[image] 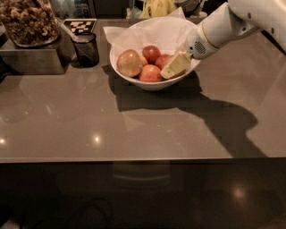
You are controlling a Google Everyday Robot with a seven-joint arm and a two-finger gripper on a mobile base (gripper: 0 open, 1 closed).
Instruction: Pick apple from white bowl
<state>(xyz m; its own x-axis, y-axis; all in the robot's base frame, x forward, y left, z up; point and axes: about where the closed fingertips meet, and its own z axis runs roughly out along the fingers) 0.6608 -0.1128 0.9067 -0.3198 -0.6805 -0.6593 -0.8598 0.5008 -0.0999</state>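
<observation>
The white bowl [134, 77], lined with crinkled white paper, stands at the back middle of the counter and holds several apples. The red-orange apple [150, 74] lies at the bowl's front. A larger yellow-red apple [129, 62] is to its left, and a small dark red apple [151, 53] is behind it. Another red apple [162, 60] is partly hidden by the gripper. My gripper [175, 66], cream-coloured on the white arm [223, 27], reaches down into the bowl's right side. It is right next to the red-orange apple, on its right.
A small dark mesh cup [86, 48] stands left of the bowl. A metal container with a jar of nuts [27, 22] is at the far left. Yellow items [156, 8] sit behind the bowl. The brown counter [134, 129] stretches toward the front edge.
</observation>
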